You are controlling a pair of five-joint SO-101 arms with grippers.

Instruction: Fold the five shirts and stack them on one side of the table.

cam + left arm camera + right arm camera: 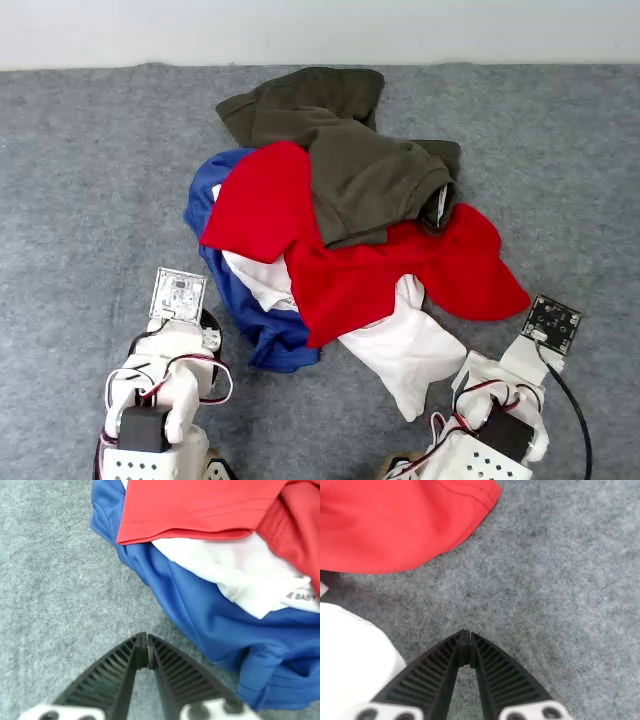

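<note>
**A:** Any writing or tags?

**B:** A line of small dark print (300,596) on the white shirt (235,575), in the left wrist view. Also a pale label (440,205) at the collar of the olive shirt (350,160). It's too small to make out.

**A:** Where's the laundry?

**B:** All unfolded, in one pile at the mid-table. Olive is on top at the far side, and it could be one garment or two, can't tell. The red shirt (330,250) lies under it and spreads toward the right arm. The blue shirt (250,320) is at the bottom on the left arm's side. The white one pokes out from under the red at the near edge.

**A:** Grippers?

**B:** The left gripper (147,652) has its jaws clenched tip to tip w/ nothing between them. It's over grey cover, just beside the blue hem. The right gripper (470,650) is closed the same way and holds nothing. It's on grey cover near the red sleeve, w/ white cloth beside it.

**A:** Room to work?

**B:** Wide stretches of the grey table (90,200) show left & right of the pile. The far edge meets a white wall (320,30), w/ olive cloth near it.
</note>
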